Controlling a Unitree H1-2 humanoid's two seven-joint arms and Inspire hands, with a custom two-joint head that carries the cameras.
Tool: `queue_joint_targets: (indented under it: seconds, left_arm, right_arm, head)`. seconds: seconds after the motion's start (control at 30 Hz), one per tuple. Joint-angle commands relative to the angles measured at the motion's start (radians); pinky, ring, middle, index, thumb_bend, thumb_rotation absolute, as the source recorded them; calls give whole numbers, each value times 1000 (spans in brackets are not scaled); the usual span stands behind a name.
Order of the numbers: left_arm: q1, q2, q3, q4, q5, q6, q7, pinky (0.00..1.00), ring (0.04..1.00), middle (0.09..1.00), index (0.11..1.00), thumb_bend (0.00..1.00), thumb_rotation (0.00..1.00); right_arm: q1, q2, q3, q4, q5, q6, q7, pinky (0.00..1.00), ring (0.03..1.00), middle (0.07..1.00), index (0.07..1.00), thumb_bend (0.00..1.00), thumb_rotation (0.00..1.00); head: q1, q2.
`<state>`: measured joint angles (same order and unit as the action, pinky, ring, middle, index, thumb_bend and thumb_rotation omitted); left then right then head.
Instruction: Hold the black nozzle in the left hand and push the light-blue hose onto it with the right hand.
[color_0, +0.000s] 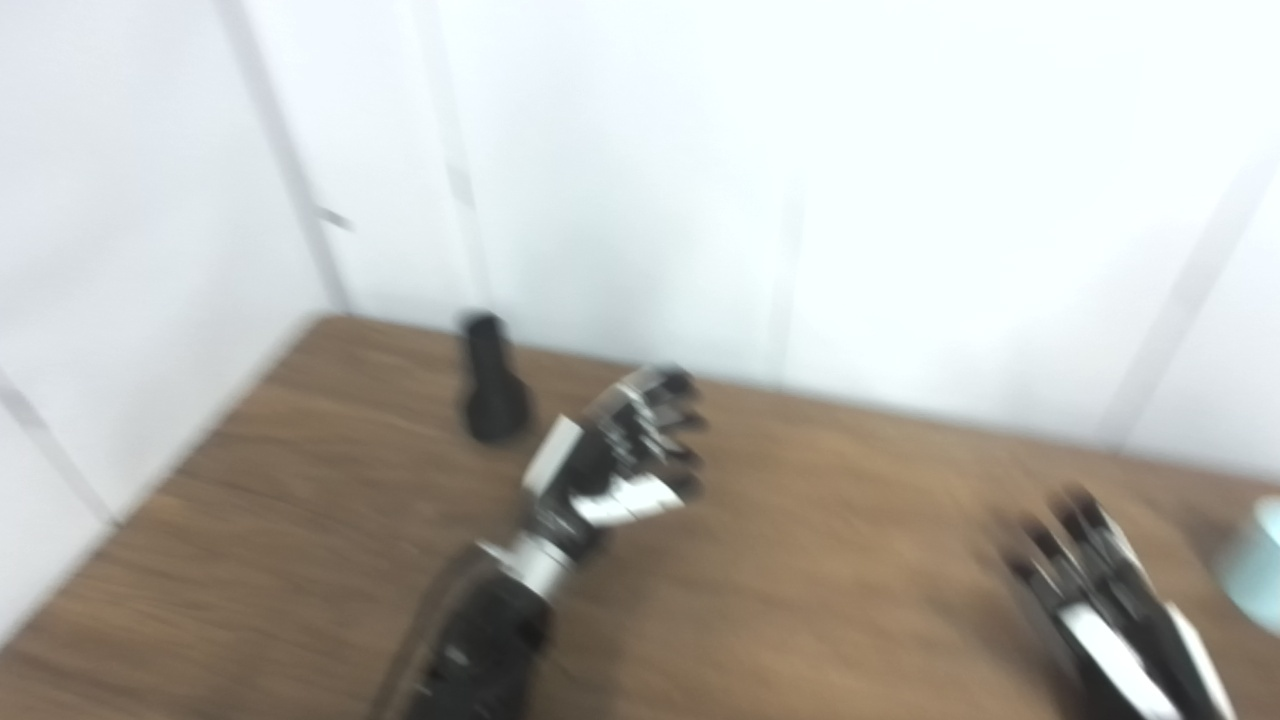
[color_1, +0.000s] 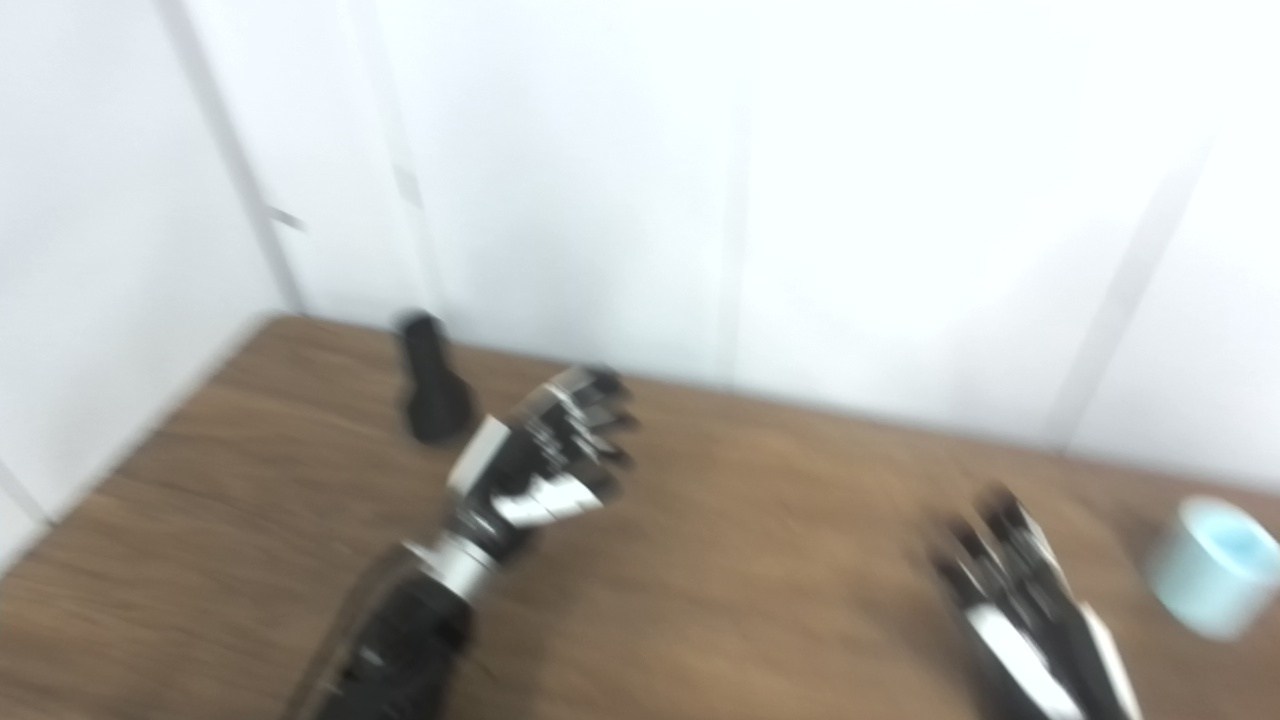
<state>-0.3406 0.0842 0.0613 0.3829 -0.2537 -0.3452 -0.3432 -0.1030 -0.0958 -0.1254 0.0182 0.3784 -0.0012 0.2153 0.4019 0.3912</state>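
Observation:
Both views are blurred. The black nozzle (color_0: 490, 382) stands upright on the wooden table (color_0: 800, 560) near its far left corner. My left hand (color_0: 622, 452) hovers just right of the nozzle, apart from it, fingers spread and holding nothing. The light-blue hose (color_1: 1212, 564) stands upright at the table's right side, its round open end facing up. My right hand (color_1: 1020, 590) is low at the front right, left of the hose and not touching it, with fingers extended and nothing in it.
White wall panels (color_0: 700, 180) close off the back and left of the table. The table's left edge (color_0: 130, 510) runs diagonally toward the front. Bare wood lies between the two hands.

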Motion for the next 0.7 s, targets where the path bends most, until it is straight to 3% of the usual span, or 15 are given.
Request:
queue_joint_targets:
  seconds: [0.0, 0.1, 0.17, 0.27, 0.37, 0.47, 0.67]
  left_arm:
    - [81, -63, -20, 105, 18, -38, 26, 591, 780, 848, 845, 842, 153]
    - [77, -64, -15, 79, 100, -60, 103, 580, 769, 847, 838, 844, 187]
    - [80, -65, -7, 21, 179, -48, 180, 630, 756, 824, 824, 832, 203]
    - [77, -52, 1, -80, 254, 16, 257, 634, 744, 799, 816, 795, 161]
    - [71, -11, -2, -161, 341, 74, 294, 661, 746, 787, 815, 788, 199]
    - [51, 42, 13, -236, 360, 126, 288, 710, 756, 782, 815, 788, 207]
    - [10, 119, 76, -252, 393, 16, 370, 594, 711, 752, 767, 779, 120]
  right_arm:
    - [-27, -10, 0, -48, 11, -16, 15, 769, 895, 972, 987, 639, 329]
    - [-27, -7, -3, -58, 18, -3, 5, 672, 828, 920, 920, 722, 303]
    - [-27, -5, -6, -64, 21, 8, -4, 621, 803, 896, 890, 745, 298]
    - [-29, -4, -9, -68, 23, 17, -8, 567, 769, 874, 860, 784, 295]
    - [-31, -4, -10, -70, 21, 26, -13, 541, 751, 858, 831, 808, 307]
    - [-35, -3, -11, -69, 24, 38, -18, 523, 730, 843, 806, 841, 315]
    - [-42, -3, -6, -55, 16, 26, -14, 521, 714, 865, 820, 830, 319]
  head:
    - [12, -9]
    - [19, -12]
    - [25, -9]
    - [34, -8]
    - [41, -8]
    - [46, -6]
    - [45, -7]
